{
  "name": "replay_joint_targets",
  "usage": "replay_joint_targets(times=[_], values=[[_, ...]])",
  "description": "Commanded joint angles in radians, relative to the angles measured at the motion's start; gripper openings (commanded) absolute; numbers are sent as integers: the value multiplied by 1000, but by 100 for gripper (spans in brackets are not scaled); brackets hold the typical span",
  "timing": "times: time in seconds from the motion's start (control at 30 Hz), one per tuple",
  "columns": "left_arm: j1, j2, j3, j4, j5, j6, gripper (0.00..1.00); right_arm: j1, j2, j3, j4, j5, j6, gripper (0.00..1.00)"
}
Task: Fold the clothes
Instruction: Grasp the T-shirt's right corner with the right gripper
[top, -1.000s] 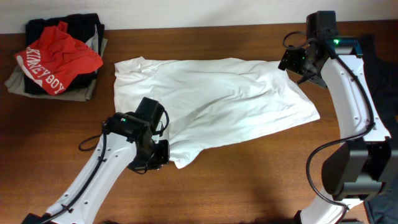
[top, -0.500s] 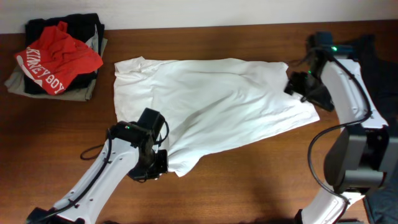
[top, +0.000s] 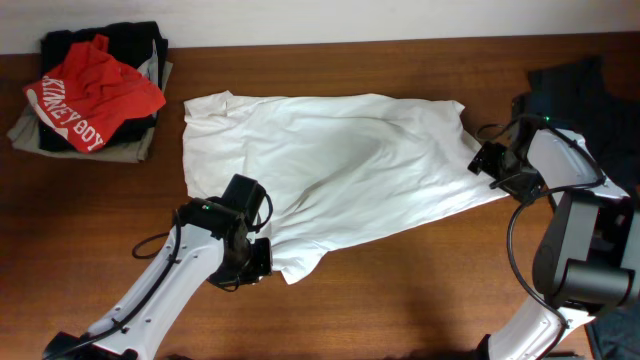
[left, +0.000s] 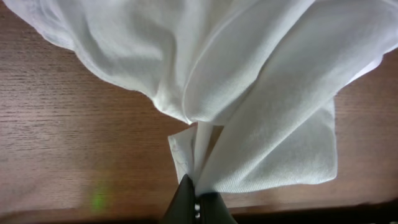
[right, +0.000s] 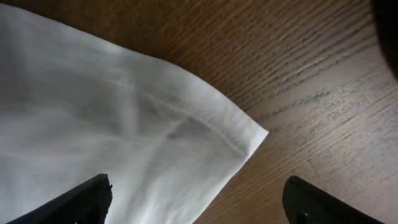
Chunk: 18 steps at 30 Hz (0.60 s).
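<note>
The desk (top: 400, 300) carries the white garment (top: 330, 160), spread flat w/ its near edge rumpled. L end effector (top: 252, 266), at the garment's near-left corner, is clamped on a thin bunch of cloth; a hard tug could slip it. R end effector (top: 488, 160) straddles the garment's right corner, jaws wide, holding nothing; closing may catch one layer only.

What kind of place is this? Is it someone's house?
Probably a robot test bench, not a home: a left arm and right arm at a wooden table, a white shirt spread out, and a pile of clothes at one corner.
</note>
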Motion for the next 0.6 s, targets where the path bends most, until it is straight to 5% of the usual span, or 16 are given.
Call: replay_joint_targets(times=[0.0,0.4,0.57], values=[[4,-8,-5,3,-10,-45,1,-10,9,-12,1,55,24,91],[4,-8,-5,10,-10,-72,1,-53,10,-93,91,36,63,90],[4,-8,-5,11,-11,-72,1,-53,10,-137,159,31,63,79]])
